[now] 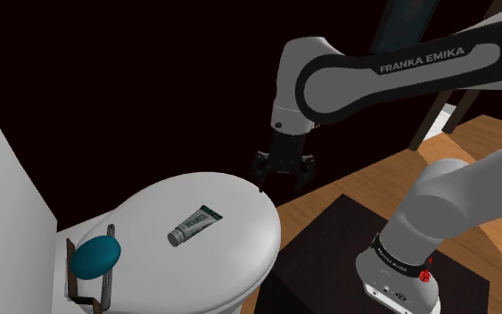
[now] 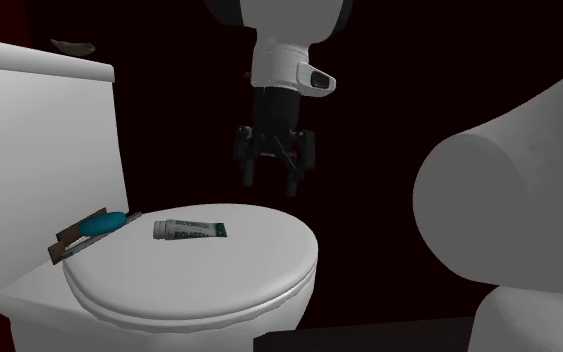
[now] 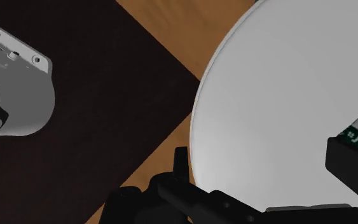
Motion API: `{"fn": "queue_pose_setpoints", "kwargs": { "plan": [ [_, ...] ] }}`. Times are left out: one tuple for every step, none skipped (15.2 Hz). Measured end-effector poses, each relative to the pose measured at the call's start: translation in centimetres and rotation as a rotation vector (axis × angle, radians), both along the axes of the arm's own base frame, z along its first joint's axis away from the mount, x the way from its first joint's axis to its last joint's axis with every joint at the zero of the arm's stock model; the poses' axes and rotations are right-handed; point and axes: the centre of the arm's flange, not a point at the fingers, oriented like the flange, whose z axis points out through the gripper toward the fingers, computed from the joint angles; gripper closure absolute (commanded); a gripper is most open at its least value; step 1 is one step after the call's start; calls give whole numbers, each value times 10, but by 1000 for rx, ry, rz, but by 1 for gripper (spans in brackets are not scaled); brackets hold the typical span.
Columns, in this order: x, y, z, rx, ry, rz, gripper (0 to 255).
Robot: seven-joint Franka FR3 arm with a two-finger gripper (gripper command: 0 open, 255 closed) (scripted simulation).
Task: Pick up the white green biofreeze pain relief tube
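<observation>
Smooth toilet lid [image 1: 231, 259], wood-grain floor [image 1: 356, 183]

- White toilet lid [image 1: 231, 254], closed and rounded.
- White tank [image 1: 4, 178] rising behind the lid, at the shoulder view's left.
- Teal oval object [image 1: 94, 256] resting in a brown rack [image 2: 66, 243], just beside the lid's hinge end.
- Wooden floor [image 1: 356, 183] beside the toilet.
- Black area beyond.

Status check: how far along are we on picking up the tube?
Done: nothing beyond getting close. The end effector hovers open above the rim of the toilet lid. In hand: nothing; the white and green tube lies flat on the lid, untouched and off to one side of the end effector. Left: move over the tube, descend, close on it and lift.
</observation>
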Motion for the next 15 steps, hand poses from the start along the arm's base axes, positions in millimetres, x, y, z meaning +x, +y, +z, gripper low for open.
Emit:
{"fn": "queue_pose_setpoints", "kwargs": {
  "plan": [
    [3,9,-2,8,-2,-33,0],
    [8,18,-10,15,-2,-66,0],
    [13,28,-16,23,-5,-100,0],
    [19,35,-20,31,-7,-134,0],
    [25,43,-27,38,-9,-167,0],
    [31,51,-32,46,-11,-200,0],
    [36,58,-40,53,-13,-233,0],
    [41,65,-46,61,-15,-267,0],
    [48,72,-51,68,-18,-300,0],
    [55,83,-59,76,-19,-331,0],
    [62,93,-64,85,-21,-364,0],
    [70,100,-68,93,-23,-399,0],
    [80,106,-71,102,-25,-433,0],
    [86,111,-80,108,-26,-466,0],
    [94,118,-84,118,-28,-499,0]
  ]
}}
